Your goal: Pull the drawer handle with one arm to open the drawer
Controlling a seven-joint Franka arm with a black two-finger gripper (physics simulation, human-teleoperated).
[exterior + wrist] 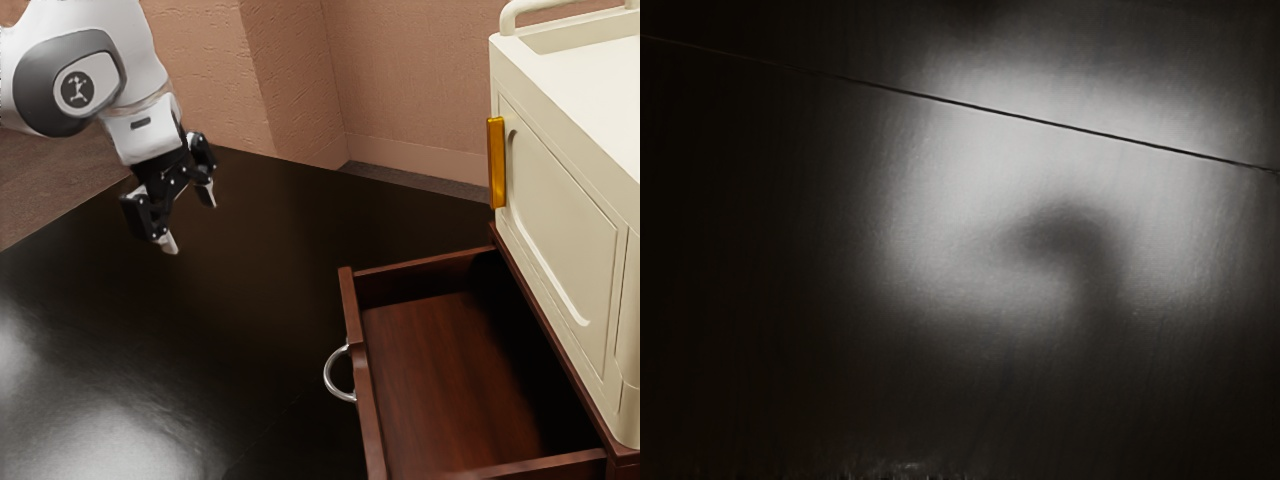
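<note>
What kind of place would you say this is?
Probably a simulated room set up for robot practice: a robot arm over a dark table, an open wooden drawer and a cream cabinet above it.

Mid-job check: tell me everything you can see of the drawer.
The drawer is open, drawn out toward the exterior view's left from beneath the cream cabinet. It looks like reddish-brown wood, with raised walls, a flat floor and deep shadow inside. A curved, silvery handle, apparently metal, stands out from its front panel, which runs past the view's lower edge. The open gripper hangs clear of it, touching neither panel nor handle.
</note>
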